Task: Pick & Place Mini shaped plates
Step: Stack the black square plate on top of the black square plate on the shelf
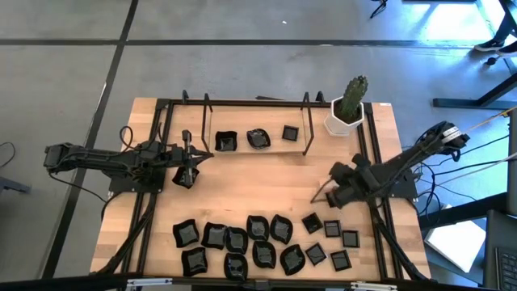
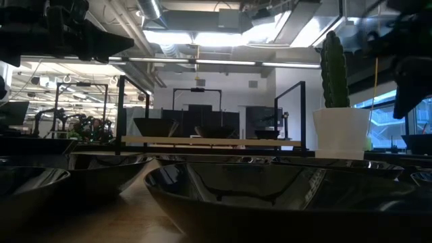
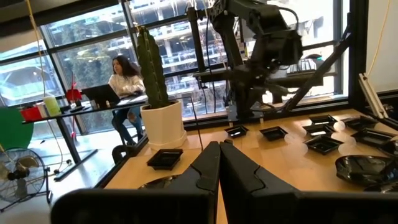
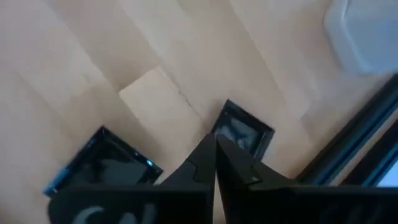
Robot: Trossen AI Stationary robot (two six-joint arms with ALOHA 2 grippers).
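Fingers: both pairs pressed together, nothing pinched.
Left gripper point(image 1: 196, 156): beside black wire rack point(image 1: 308, 129).
Right gripper point(image 1: 321, 194): below rack.
Glossy black mini plates point(image 1: 258, 241): clustered well below rack; three point(image 1: 257, 138) inside it.

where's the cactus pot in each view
high view: white cactus pot at the table's far right corner.
low view: right of centre, behind the plates.
left wrist view: left of centre, beside a small plate.
right wrist view: partly in it, at the top right corner.
Shared landmark: the green cactus.
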